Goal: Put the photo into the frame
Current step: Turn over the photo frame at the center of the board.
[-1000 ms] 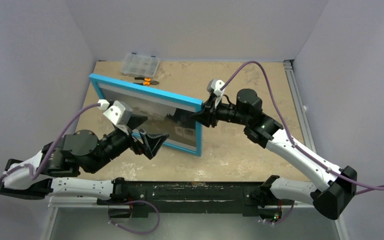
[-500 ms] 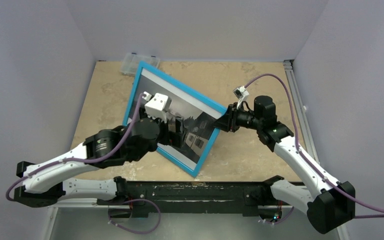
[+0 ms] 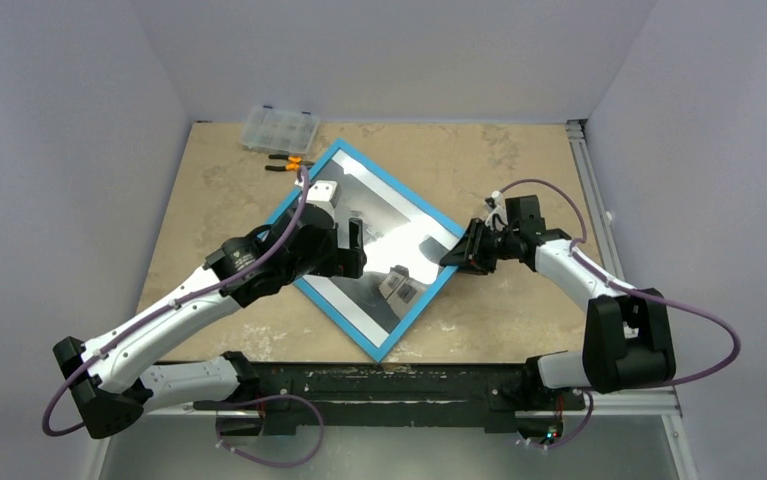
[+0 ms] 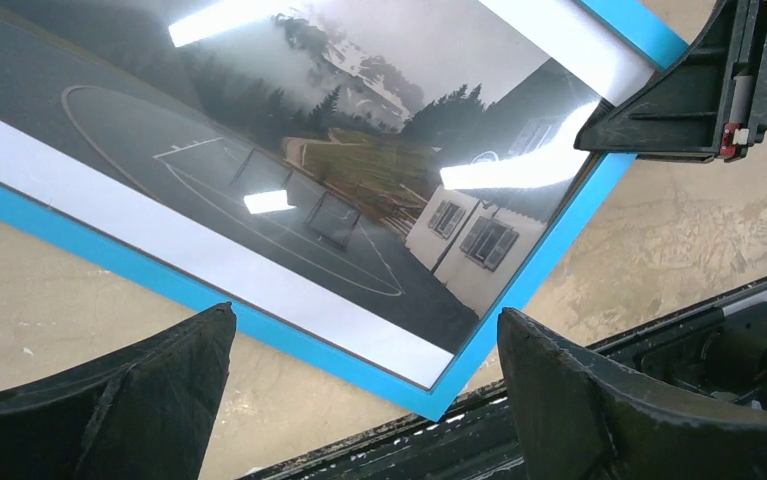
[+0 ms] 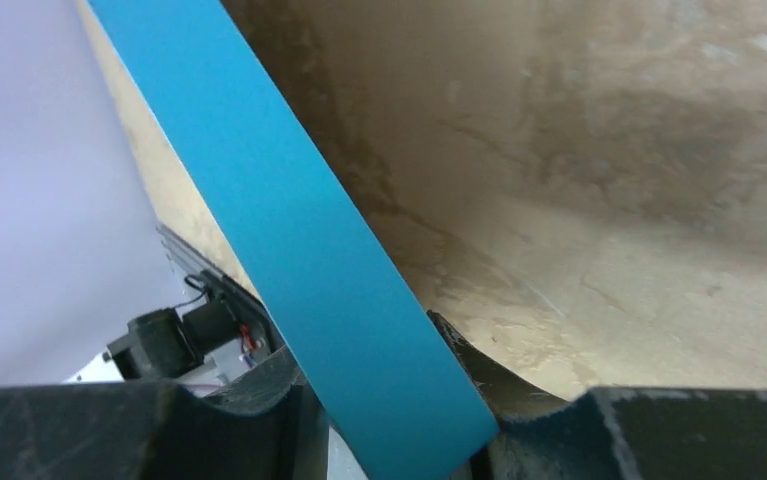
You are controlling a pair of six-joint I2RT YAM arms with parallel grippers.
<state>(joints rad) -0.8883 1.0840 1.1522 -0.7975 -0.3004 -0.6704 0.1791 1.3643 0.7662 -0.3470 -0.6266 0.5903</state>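
The frame (image 3: 415,304), bright blue, lies front face up and turned like a diamond on the tan table, low and nearly flat. The photo (image 3: 399,225), a glossy grey landscape with a white border, sits inside it. It shows close up in the left wrist view (image 4: 359,170), with the frame's blue edge (image 4: 289,335) around it. My right gripper (image 3: 459,252) is shut on the frame's right corner, and the blue edge (image 5: 309,250) runs between its jaws (image 5: 389,395). My left gripper (image 3: 357,250) hovers open and empty over the photo (image 4: 364,320).
A clear compartment box (image 3: 279,127) and orange-handled pliers (image 3: 292,162) lie at the table's back left. The black base rail (image 3: 399,385) runs along the near edge, close to the frame's near corner. My right gripper also shows in the left wrist view (image 4: 699,90).
The frame has come down from standing tilted on edge to nearly flat, turning to a diamond. The left arm has swung over its face. The right gripper has kept hold and lowered.
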